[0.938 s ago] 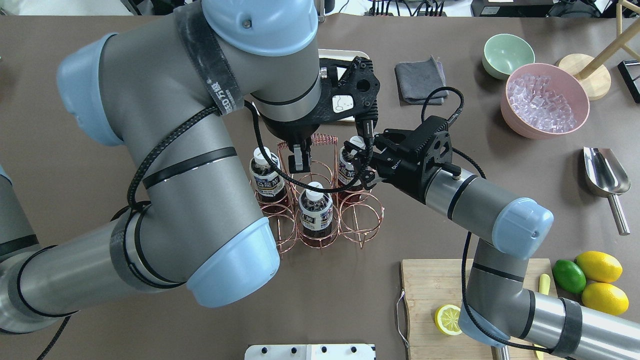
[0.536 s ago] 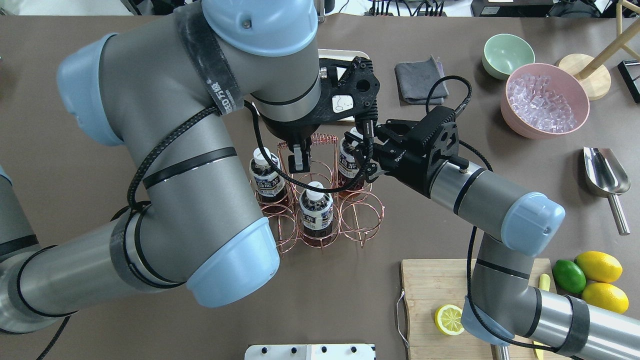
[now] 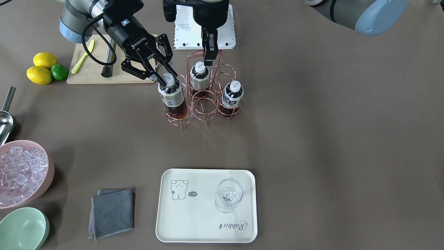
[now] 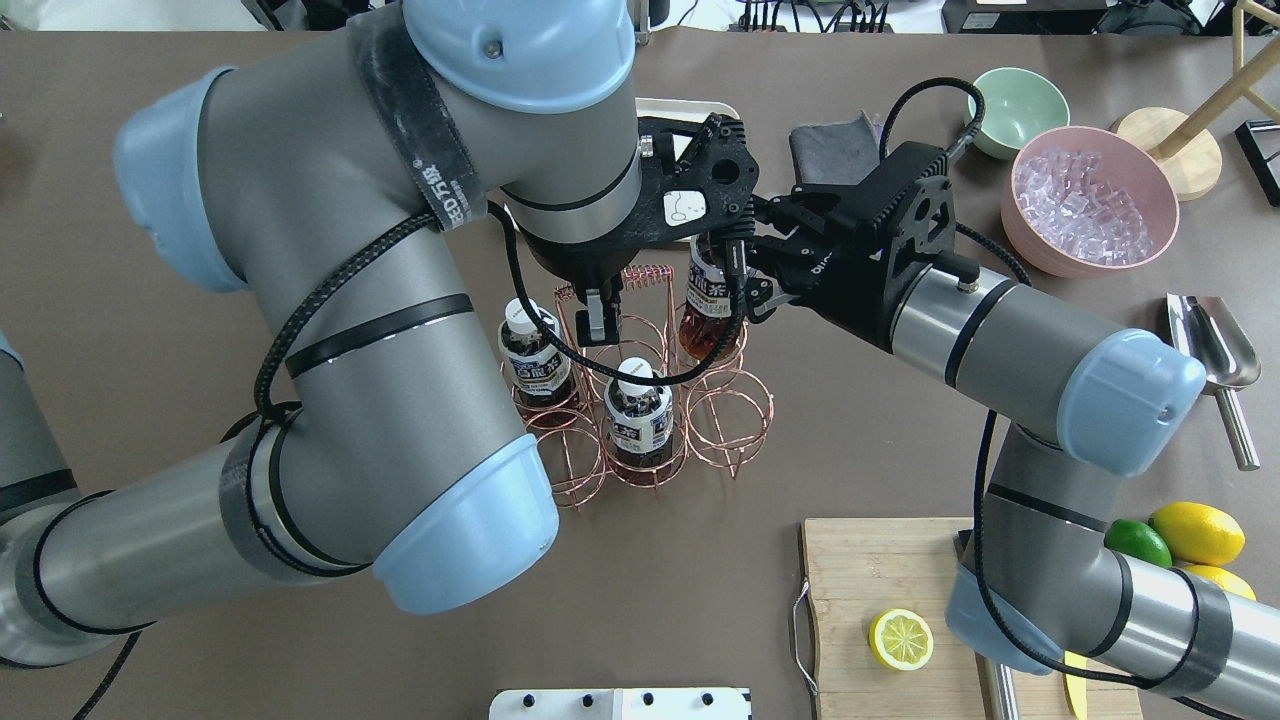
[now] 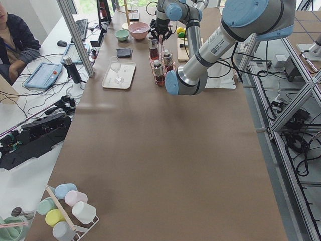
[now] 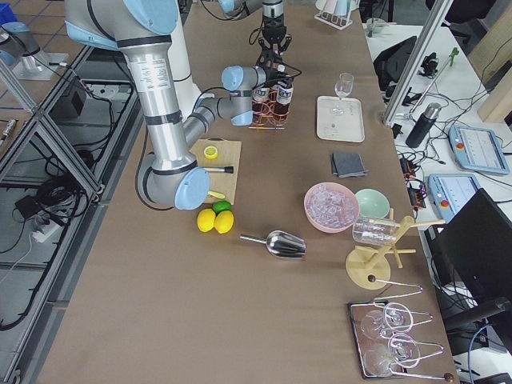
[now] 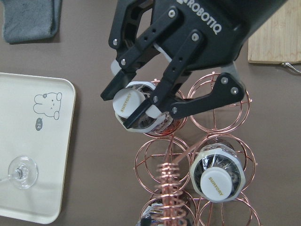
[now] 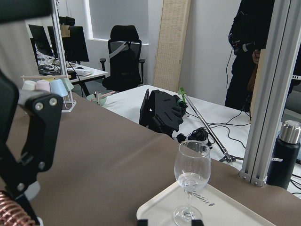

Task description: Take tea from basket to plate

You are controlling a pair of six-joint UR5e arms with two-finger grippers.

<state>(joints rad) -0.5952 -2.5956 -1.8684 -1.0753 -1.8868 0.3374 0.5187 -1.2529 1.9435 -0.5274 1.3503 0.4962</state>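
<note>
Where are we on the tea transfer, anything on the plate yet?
Done: nothing delivered; the plate holds only a stemmed glass. In hand: the right pincer is shut on one tea bottle at its cap, raised and tilted, base apparently not yet clear of the basket, which the left pincer grips by its handle. To do: lift clear, carry, set down. Two bottles sit racked.

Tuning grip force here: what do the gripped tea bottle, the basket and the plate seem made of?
Tea bottle: clear glossy plastic, likely; drink shows through.
Basket: shiny copper-coloured metal wire, thin bent rings.
Plate: matte cream, plastic or ceramic, cannot tell.
</note>
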